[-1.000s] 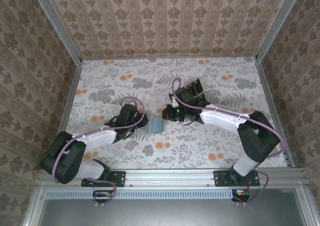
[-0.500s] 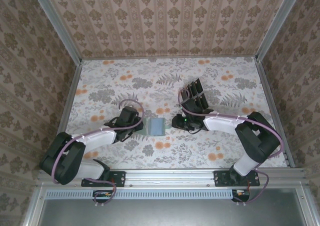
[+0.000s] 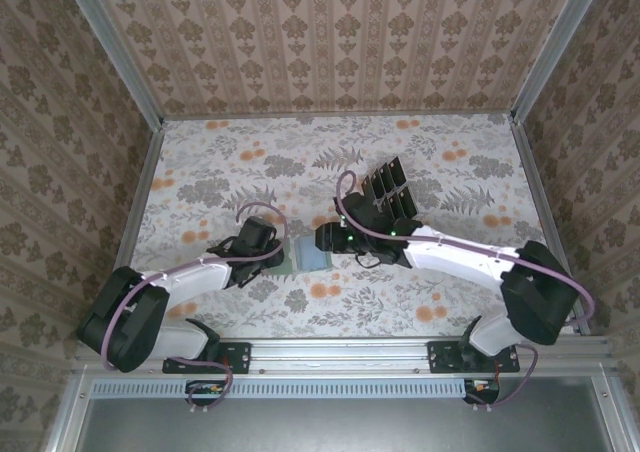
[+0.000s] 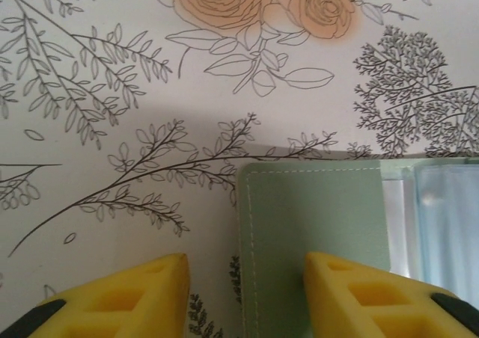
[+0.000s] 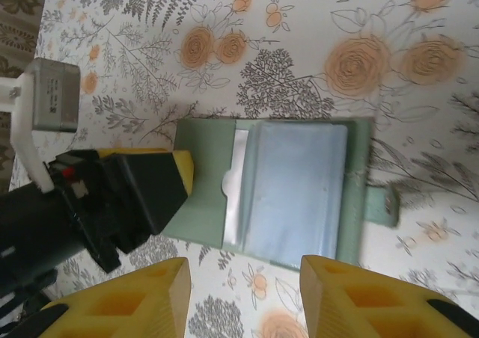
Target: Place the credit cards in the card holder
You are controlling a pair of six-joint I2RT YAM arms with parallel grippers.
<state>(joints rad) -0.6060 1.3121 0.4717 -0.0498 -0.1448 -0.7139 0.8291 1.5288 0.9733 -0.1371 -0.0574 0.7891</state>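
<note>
floral table (image 3: 220, 162) ringed by patterned walls (image 3: 330, 32).

Looks like a robot test cell in a lab: boxed-in booth framed with aluminium rails (image 3: 553, 52), walls (image 3: 340, 32) papered in a brown damask pattern, floral-print tabletop (image 3: 220, 162), two cabled robot arms (image 3: 190, 277) bolted to a slotted base rail (image 3: 340, 350) at the near edge.

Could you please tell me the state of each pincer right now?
Left pincer: open, astride the card holder edge, gripping nothing.
Right pincer: open, holding nothing.
</note>
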